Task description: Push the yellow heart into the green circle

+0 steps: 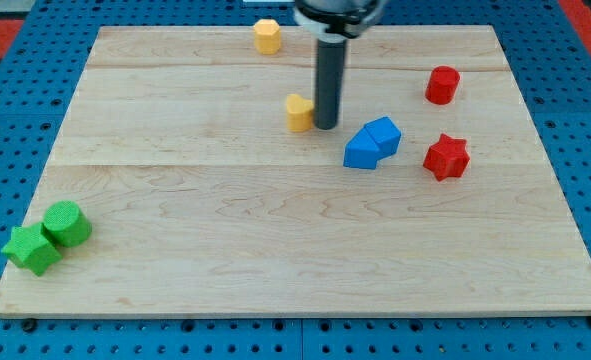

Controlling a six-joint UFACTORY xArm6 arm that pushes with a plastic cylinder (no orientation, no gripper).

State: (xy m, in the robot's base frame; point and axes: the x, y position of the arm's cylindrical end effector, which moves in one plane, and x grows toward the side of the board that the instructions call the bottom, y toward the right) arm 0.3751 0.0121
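Note:
The yellow heart (pixel 298 112) lies on the wooden board (pixel 295 230) at the upper middle. My tip (pixel 327 126) stands right next to the heart's right side, touching or nearly touching it. The green circle (pixel 66 223) sits near the board's lower left corner, far from the heart, and touches a green star (pixel 31 249) at its lower left.
A yellow hexagon (pixel 266 36) sits at the board's top edge above the heart. Two blue blocks (pixel 372 143) lie together just right of my tip. A red cylinder (pixel 441 85) and a red star (pixel 446 157) are at the right.

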